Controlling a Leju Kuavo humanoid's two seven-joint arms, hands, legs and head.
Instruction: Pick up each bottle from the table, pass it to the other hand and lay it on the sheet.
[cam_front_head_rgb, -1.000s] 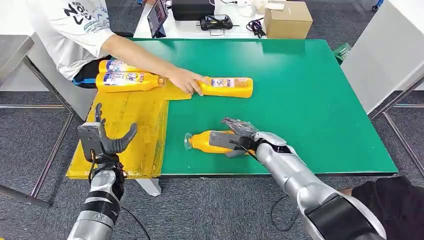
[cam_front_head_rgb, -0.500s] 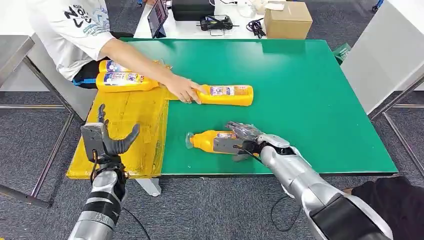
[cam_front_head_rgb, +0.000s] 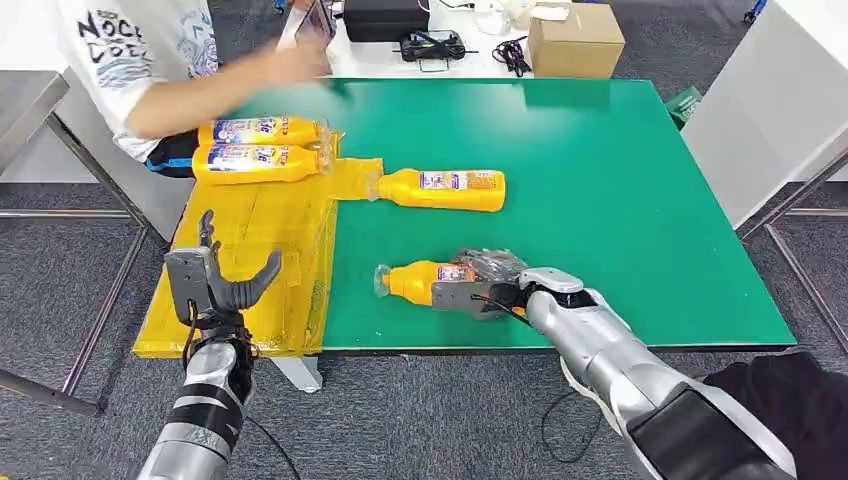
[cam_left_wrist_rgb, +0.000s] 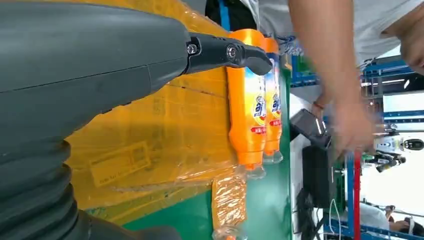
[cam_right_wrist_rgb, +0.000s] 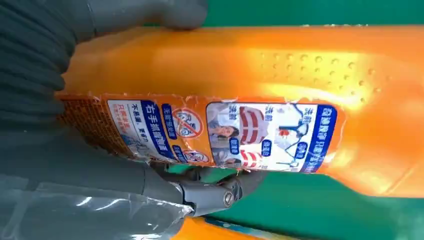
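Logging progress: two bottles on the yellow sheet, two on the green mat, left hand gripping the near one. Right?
Wrong hand. The right hand grips the near bottle, as the head view shows; the left hand is over the sheet, holding nothing. The rest stands.

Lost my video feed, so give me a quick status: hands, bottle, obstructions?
Right hand gripping near orange bottle on green table. Left hand open above yellow sheet. Person's arm at the far edge.
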